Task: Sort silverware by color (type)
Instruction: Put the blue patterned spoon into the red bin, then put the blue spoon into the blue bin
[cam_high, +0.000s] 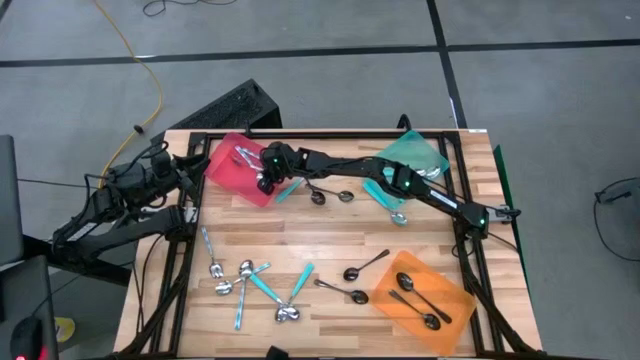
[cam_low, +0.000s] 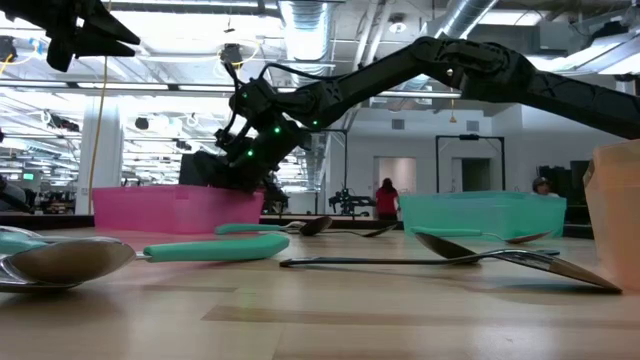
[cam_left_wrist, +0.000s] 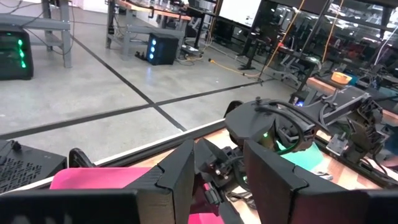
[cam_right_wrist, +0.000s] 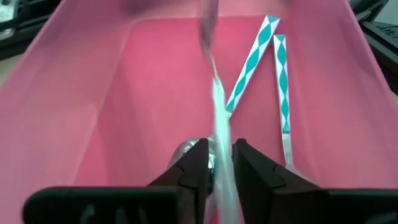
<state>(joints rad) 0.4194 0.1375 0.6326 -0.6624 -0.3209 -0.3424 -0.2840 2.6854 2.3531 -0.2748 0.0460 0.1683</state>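
Your silver spoon (cam_right_wrist: 219, 112) hangs over the red tray (cam_right_wrist: 124, 93), pinched between the right gripper (cam_right_wrist: 217, 163) fingers, beside two teal-handled spoons (cam_right_wrist: 273, 68) lying inside. Your left gripper (cam_left_wrist: 217, 174) waits above the table's back-left corner, fingers parted

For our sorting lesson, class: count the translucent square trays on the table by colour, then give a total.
Pink-red translucent square tray: 1
Teal translucent square tray: 1
Orange translucent square tray: 1
Total: 3
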